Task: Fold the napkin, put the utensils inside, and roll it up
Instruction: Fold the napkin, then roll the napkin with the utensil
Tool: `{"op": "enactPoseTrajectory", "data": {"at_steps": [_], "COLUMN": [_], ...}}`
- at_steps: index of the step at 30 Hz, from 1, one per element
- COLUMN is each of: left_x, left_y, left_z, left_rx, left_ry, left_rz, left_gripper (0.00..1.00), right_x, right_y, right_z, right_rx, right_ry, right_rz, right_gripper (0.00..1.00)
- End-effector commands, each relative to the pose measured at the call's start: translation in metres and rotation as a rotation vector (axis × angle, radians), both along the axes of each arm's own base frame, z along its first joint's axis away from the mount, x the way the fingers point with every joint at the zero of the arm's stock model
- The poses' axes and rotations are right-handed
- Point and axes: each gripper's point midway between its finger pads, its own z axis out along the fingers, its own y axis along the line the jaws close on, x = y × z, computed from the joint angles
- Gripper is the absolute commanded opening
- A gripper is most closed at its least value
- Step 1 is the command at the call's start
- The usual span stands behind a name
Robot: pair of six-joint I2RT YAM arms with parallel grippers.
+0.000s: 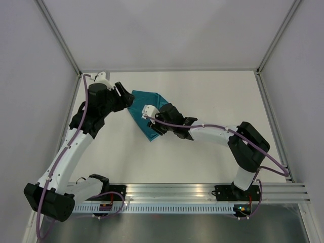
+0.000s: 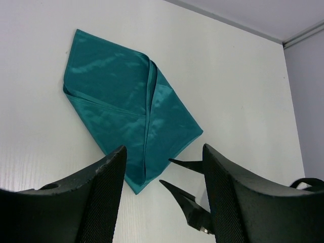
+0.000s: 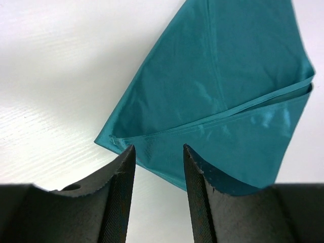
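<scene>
One teal napkin [image 1: 144, 101], folded over itself, lies flat on the table [image 1: 217, 101] between two tools; the left tool [image 2: 162, 152] hangs spread above one corner; the right tool [image 3: 158, 152], jaws parted, hovers over its edge.

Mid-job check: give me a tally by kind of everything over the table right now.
Teal napkin: 1
Sets of robot fingers: 2 (left fingers, right fingers)
Utensils: 0 in view
Total: 3
</scene>
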Motion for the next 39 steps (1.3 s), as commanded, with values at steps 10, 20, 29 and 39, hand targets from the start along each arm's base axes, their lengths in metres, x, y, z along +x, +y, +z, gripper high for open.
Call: {"op": "enactPoseTrajectory", "data": {"at_steps": [10, 20, 29, 39], "left_x": [0.032, 0.053, 0.056, 0.071], "left_y": [-0.006, 0.019, 0.030, 0.020], "left_z": [-0.088, -0.167, -0.218, -0.249], "left_rx": [-0.129, -0.154, -0.128, -0.111], "left_ry": [0.156, 0.295, 0.396, 0.468], "left_rz": [0.139, 0.336, 0.395, 0.364], "left_gripper": [0.57, 0.42, 0.37, 0.37], "right_x": [0.081, 0.102, 0.097, 0.089], "right_y": [-0.080, -0.112, -0.116, -0.126], "right_z": [0.023, -0.014, -0.049, -0.063], "right_rx": [0.069, 0.046, 0.035, 0.022], "right_ry": [0.113, 0.321, 0.459, 0.517], "right_rz": [-0.261, -0.270, -0.260, -0.282], "right_gripper": [0.47, 0.47, 0.48, 0.48]}}
